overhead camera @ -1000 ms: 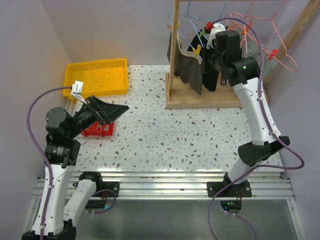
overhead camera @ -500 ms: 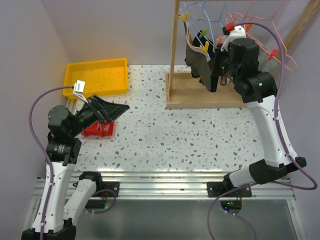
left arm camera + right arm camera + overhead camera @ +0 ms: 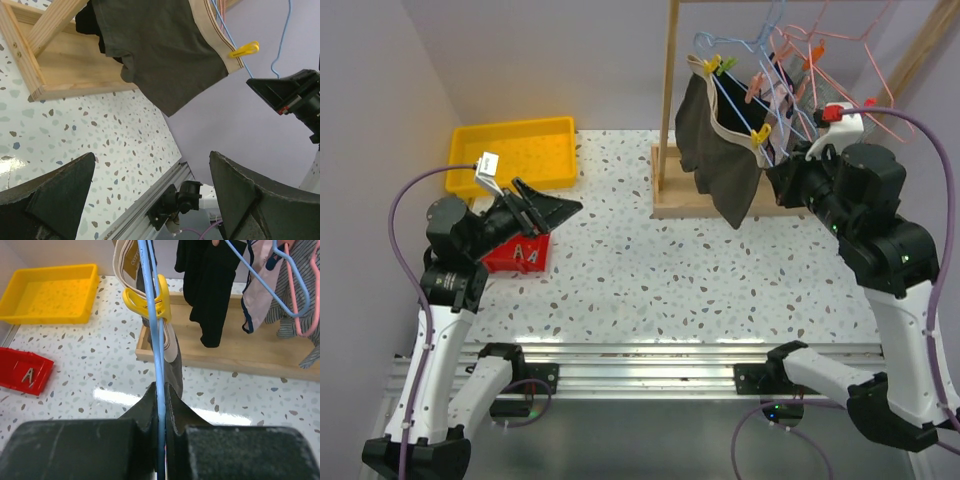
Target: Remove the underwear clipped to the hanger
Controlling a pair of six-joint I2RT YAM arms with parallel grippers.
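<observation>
The underwear (image 3: 720, 150) is dark grey with a beige waistband. Yellow clips (image 3: 760, 137) pin it to a blue wire hanger (image 3: 735, 105). It hangs in the air in front of the wooden rack. My right gripper (image 3: 782, 165) is shut on the hanger's wire, which runs straight between its fingers in the right wrist view (image 3: 161, 390), with a yellow clip (image 3: 150, 302) and the underwear (image 3: 172, 362) just beyond. My left gripper (image 3: 560, 215) is open and holds nothing, far left over the table. It faces the underwear (image 3: 160, 50).
The wooden rack's base (image 3: 720, 205) and post (image 3: 668, 90) stand at the back, with pink hangers (image 3: 820, 50) and a black garment (image 3: 207, 290) on the rail. A yellow tray (image 3: 513, 152) and a red bin (image 3: 515, 257) of clips lie on the left.
My right arm has drawn the blue hanger and the underwear away from the rack, toward the front and right. My left gripper has sunk slightly and stays open.
</observation>
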